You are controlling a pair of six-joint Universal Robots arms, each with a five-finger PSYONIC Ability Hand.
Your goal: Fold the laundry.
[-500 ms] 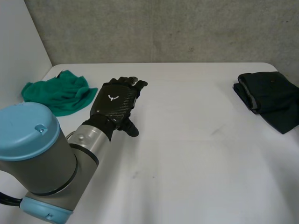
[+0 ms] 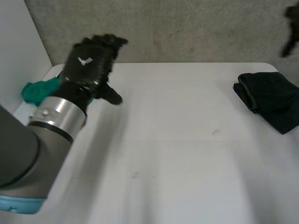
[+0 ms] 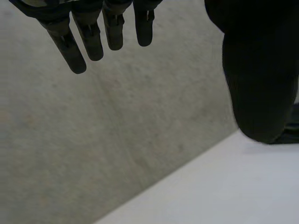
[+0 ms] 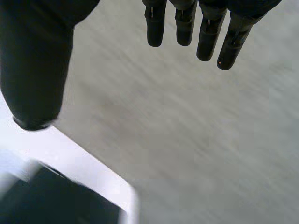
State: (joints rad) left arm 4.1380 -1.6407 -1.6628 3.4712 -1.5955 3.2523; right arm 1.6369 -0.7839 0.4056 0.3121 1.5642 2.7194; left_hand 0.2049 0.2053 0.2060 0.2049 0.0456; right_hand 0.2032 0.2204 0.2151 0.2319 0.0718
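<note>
The left hand [image 2: 88,60] hangs with fingers straight, thumb spread, holding nothing, near the crumpled green cloth [image 2: 35,92] at the table's [image 2: 177,154] far left. The right hand [image 4: 37,56] is equally spread and empty near the folded dark cloth [image 2: 271,100], lying diagonally at the right edge

The white table [image 2: 177,154] has a smooth top. Two small dark marks lie on it, one mark [image 2: 216,132] toward the right side and another mark [image 2: 135,175] nearer the front. Behind it stands a grey concrete wall [image 2: 187,28]. A plain white wall [image 2: 18,42] is at the left.
</note>
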